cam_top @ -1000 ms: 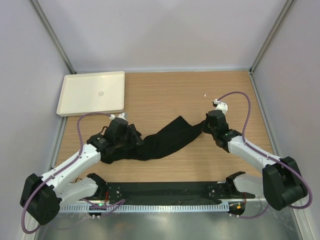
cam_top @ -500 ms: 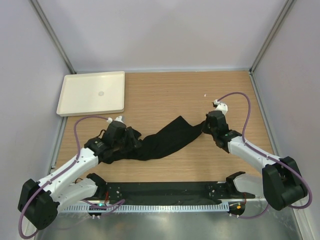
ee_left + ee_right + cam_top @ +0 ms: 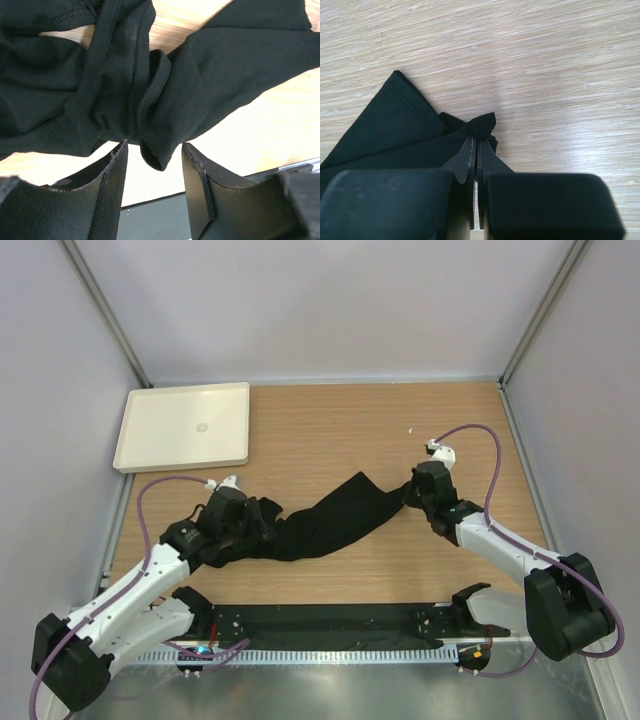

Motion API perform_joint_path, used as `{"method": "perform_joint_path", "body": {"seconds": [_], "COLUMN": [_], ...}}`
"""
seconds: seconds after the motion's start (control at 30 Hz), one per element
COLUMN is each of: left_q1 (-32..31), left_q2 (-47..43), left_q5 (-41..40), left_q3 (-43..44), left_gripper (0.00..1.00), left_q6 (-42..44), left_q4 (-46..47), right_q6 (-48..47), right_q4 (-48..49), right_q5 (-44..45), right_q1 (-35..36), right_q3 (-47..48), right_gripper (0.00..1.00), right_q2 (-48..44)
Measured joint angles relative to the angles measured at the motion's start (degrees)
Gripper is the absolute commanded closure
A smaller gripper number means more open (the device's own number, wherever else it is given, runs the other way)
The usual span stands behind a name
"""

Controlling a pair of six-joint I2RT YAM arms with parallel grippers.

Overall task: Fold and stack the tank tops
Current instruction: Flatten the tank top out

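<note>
**Black tank top lying stretched between two grippers**

Black fabric is spanning the middle of the wooden table (image 3: 340, 430): the tank top (image 3: 330, 520) is lying in a rumpled, twisted band that is running from the left arm's end up and across to the right arm's end. Its left part is bunching into a thick knot of folds, with a ribbed hem and a strap loop showing in the left wrist view. Its right part is narrowing to a single corner.

The right gripper (image 3: 476, 135) is pinching that corner, its jaws pressing together on a small peak of cloth, with the cloth fanning out flat on the wood to the left of it.

The left gripper (image 3: 154, 146) is standing with its jaws apart. One rolled fold of the top is poking down into the gap between the fingers (image 3: 112, 185), and light is showing on either side of it, so the jaws are not clamping the cloth.

A white tray (image 3: 160, 435) is sitting at the far left corner of the table, well apart from the garment.
</note>
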Motion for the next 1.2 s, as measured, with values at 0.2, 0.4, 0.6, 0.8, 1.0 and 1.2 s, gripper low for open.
{"method": "perform_joint_path", "body": {"seconds": [0.2,0.4,0.6,0.8,1.0,1.2], "left_q1": [0.0,-0.6,-0.8,3.5,14.4,16.1], "left_q2": [0.2,3.5,6.2,14.4,22.9,17.9], "left_q5": [1.7,3.6,4.3,2.2,3.2,4.9], "left_q3": [0.0,-0.1,0.2,11.6,35.0,50.7], "left_gripper": [0.52,0.55,0.98,1.00,1.00,1.00], "left_q6": [-0.9,-1.3,-1.2,3.5,8.2,13.7], "left_q4": [0.2,1.2,4.0,2.3,-0.4,-2.0], "right_q6": [0.0,0.0,0.0,1.2,2.8,1.4], "right_q4": [0.0,0.0,0.1,-2.7,-12.2,-14.4], "right_q5": [0.0,0.0,0.0,1.0,-2.8,-8.2], "right_q1": [0.0,0.0,0.0,-1.0,-8.4,-9.2], "right_q3": [0.0,0.0,0.0,2.9,23.8,34.7], "right_gripper": [0.99,0.99,0.99,0.99,0.99,0.99], "right_q2": [0.0,0.0,0.0,2.0,9.6,0.3]}}
